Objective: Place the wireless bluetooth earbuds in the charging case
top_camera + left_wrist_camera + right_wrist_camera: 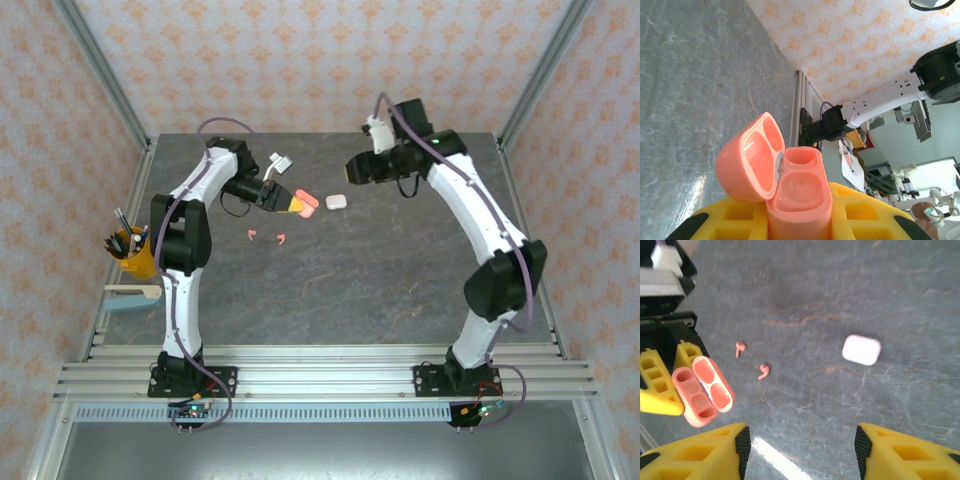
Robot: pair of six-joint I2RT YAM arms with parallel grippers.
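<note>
My left gripper (799, 226) is clamped on the pink charging case (799, 187): lid hinged open, both wells glossy and empty. My right gripper (800, 440) is spread wide with nothing between the fingers. Two pink earbuds (763, 371), tiny and stemmed, lie loose on the grey table (900, 295), near each other and apart from the case. A closed white case (861, 349) lies well apart from them.

The left arm (180, 240) is bent at the elbow and reached inward. Its gripper (288, 204) is closed on an open salmon-pink charging case (305, 205), which is clamped by its base between the yellow fingers (860, 215). The right arm (470, 205) is stretched up and folded back toward the centre. Its gripper (352, 167) is held above the desk (380, 290), pointed downward, with the jaws spread wide.
</note>
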